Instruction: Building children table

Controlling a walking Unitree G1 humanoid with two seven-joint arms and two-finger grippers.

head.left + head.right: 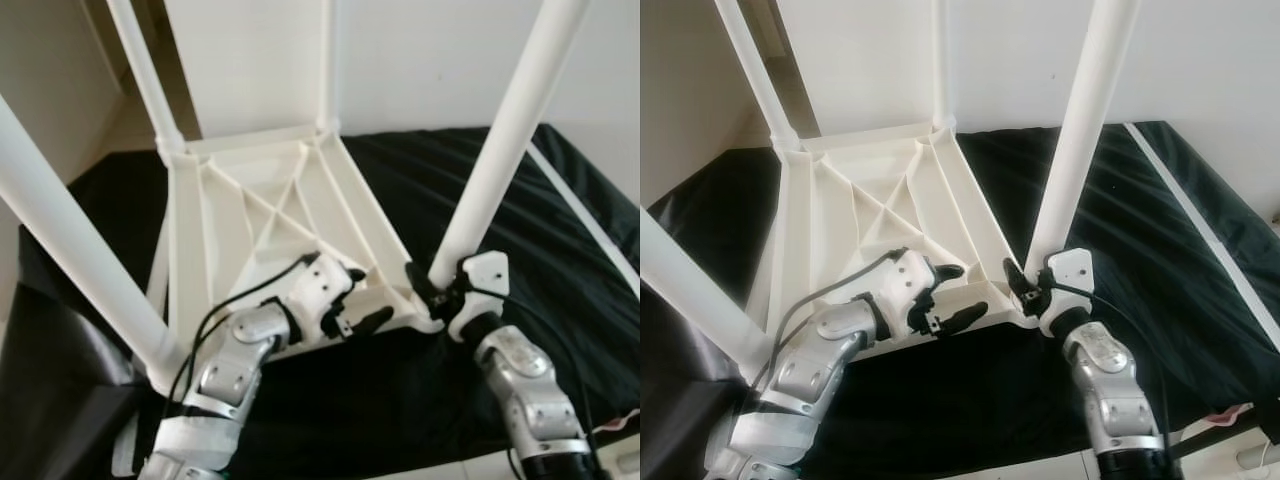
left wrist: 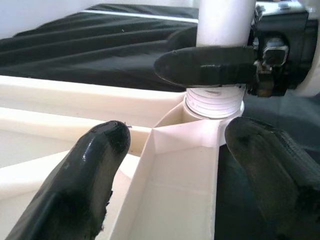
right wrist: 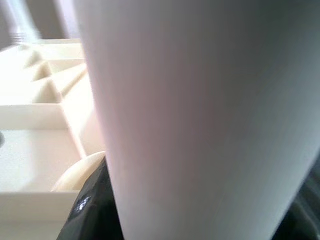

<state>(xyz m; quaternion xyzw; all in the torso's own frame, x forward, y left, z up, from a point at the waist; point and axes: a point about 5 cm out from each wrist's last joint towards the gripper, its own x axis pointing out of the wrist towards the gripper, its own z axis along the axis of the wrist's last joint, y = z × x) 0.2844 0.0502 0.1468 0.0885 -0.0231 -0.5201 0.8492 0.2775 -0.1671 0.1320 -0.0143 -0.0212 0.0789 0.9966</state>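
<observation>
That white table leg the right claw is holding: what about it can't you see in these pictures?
- Top of the table leg: cut off by the upper edge in both eye views.
- Its screw thread: partly hidden in the left wrist view by the right gripper.
- Surface detail: right wrist view too close, blurred.

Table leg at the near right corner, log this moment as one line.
right tool: shut on table leg base | left tool: open, straddling tabletop edge | thread exposed, leg not fully seated
</observation>
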